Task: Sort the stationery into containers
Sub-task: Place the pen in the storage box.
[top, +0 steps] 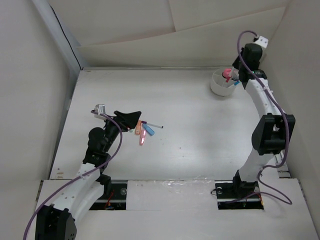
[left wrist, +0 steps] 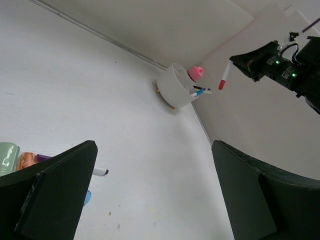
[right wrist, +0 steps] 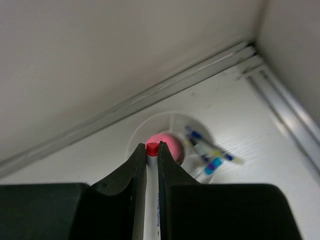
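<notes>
White cup (left wrist: 172, 89), apparently red-tipped pen (left wrist: 223, 79)

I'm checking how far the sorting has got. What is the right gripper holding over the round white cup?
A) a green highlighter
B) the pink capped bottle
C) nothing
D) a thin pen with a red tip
D: in the right wrist view the right gripper has its jaws closed on the red-tipped pen, which hangs above the white cup; the pink capped bottle stands inside the cup.
</notes>
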`<control>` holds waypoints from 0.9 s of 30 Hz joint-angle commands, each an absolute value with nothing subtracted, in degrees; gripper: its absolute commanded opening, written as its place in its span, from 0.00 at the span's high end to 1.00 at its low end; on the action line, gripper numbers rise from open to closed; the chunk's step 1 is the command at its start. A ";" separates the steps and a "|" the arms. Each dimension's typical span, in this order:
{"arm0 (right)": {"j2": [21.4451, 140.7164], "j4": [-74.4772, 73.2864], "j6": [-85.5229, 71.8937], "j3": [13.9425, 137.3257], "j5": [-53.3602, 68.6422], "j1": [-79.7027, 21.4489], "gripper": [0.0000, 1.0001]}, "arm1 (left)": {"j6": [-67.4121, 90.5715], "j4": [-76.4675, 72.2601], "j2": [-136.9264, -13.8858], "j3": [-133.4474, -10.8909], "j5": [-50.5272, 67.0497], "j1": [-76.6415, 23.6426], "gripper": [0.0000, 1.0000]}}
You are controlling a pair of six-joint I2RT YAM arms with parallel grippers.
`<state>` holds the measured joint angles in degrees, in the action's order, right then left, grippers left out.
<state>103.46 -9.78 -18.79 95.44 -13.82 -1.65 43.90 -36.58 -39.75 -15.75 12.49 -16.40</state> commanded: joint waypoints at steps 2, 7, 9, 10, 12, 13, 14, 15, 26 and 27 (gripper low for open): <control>104.23 -2.65 -21.01 95.00 -20.47 1.93 1.00 | 44.21 -40.86 -40.17 -15.47 13.45 -16.44 0.00; 110.21 1.40 -20.48 98.17 -26.27 3.96 1.00 | 44.74 -42.62 -42.18 -14.94 13.45 -16.44 0.00; 112.23 4.03 -19.95 98.79 -27.33 3.96 1.00 | 44.74 -43.15 -42.97 -14.94 13.45 -16.44 0.00; 112.24 5.00 -19.95 98.79 -28.03 3.96 1.00 | 44.74 -43.68 -42.98 -14.94 13.45 -16.44 0.00; 112.94 7.19 -19.95 96.86 -28.99 3.96 1.00 | 44.74 -44.29 -44.29 -14.94 13.45 -16.44 0.00; 112.94 9.73 -19.34 96.16 -30.57 3.43 1.00 | 44.74 -44.30 -44.30 -14.94 13.45 -16.44 0.00; 113.46 10.63 -19.34 96.15 -31.54 2.82 1.00 | 44.74 -44.30 -44.82 -14.94 13.45 -16.44 0.00; 113.47 12.29 -18.64 95.28 -33.21 2.29 1.00 | 44.74 -44.82 -44.82 -14.94 13.45 -16.44 0.00; 115.83 19.50 -10.82 92.64 -40.69 -1.84 1.00 | 44.74 -44.82 -44.82 -14.94 13.45 -16.44 0.00; 115.84 19.51 -10.81 92.64 -41.48 -1.85 1.00 | 44.74 -44.82 -44.82 -14.94 13.45 -16.44 0.00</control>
<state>115.22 13.72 -13.93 92.92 -36.97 -0.30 44.47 -41.17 -45.17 -15.33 12.67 -16.40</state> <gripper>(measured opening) 0.138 0.997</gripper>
